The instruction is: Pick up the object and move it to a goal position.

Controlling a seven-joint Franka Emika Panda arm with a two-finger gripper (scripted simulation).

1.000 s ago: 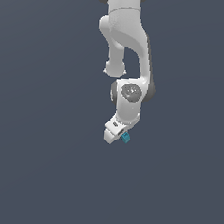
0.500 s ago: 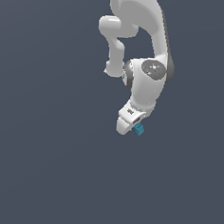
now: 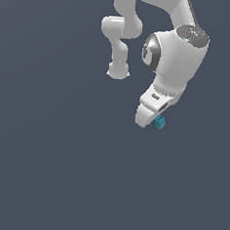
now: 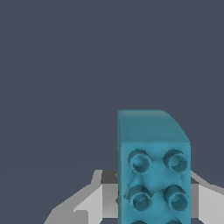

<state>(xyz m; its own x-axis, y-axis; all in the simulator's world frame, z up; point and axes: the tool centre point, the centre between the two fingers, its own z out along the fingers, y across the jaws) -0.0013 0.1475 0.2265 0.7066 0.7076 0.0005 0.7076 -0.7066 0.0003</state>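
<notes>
White arm [image 3: 175, 53] bent downward | jaws [image 3: 153, 121] closed on teal studded block [image 4: 153, 168] | block held aloft

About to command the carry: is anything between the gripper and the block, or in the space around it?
Nothing visible. The teal block already sits at the tip of the gripper, apparently held. Both views show only bare grey background around it. No goal marker appears, so that route can't be fully judged.

Flat slate-grey backdrop [image 3: 44, 170] fills both views (uniform, no seams or texture); light is even and soft, with no shadows cast.
</notes>
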